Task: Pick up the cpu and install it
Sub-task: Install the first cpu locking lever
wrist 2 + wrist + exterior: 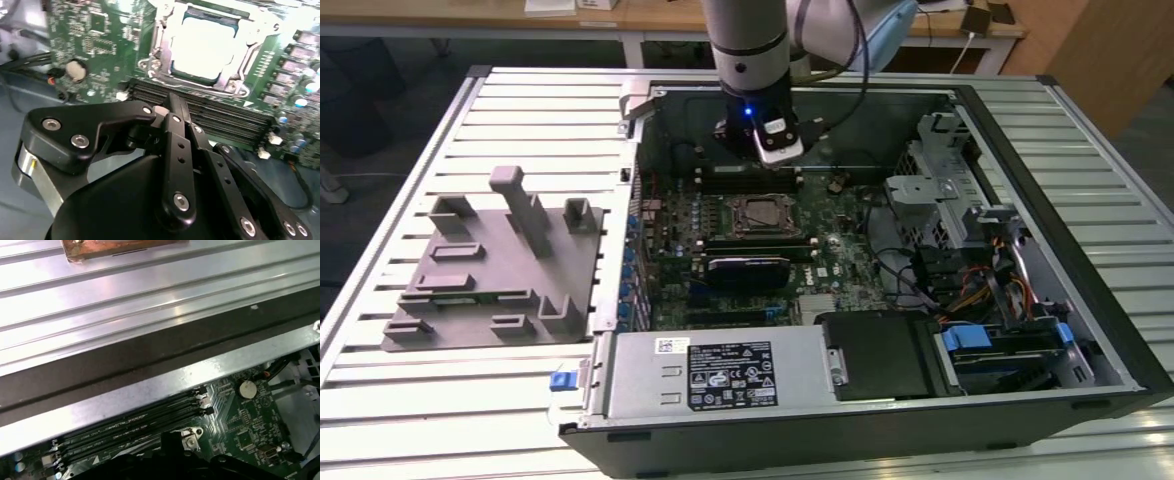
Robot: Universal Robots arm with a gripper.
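The cpu [204, 46] is a pale silvery square lying flat inside the metal socket frame [161, 60] on the green motherboard [100, 35]. In the exterior view the cpu [758, 213] sits mid-board inside the open computer case [1067, 250]. My gripper [775, 153] hangs over the memory slots [747, 181], just beyond the socket toward the case's back wall. Its black fingers [172, 112] meet at the tips with nothing between them, above the memory slots [220, 122]. The dark gripper tip [170, 440] also shows over the memory slots [130, 427].
A grey moulded fixture [494, 265] lies on the slatted table [427, 400] at the exterior view's left. Inside the case are a power supply [707, 375], a black card [747, 270], a drive cage [934, 190] and loose cables [974, 285].
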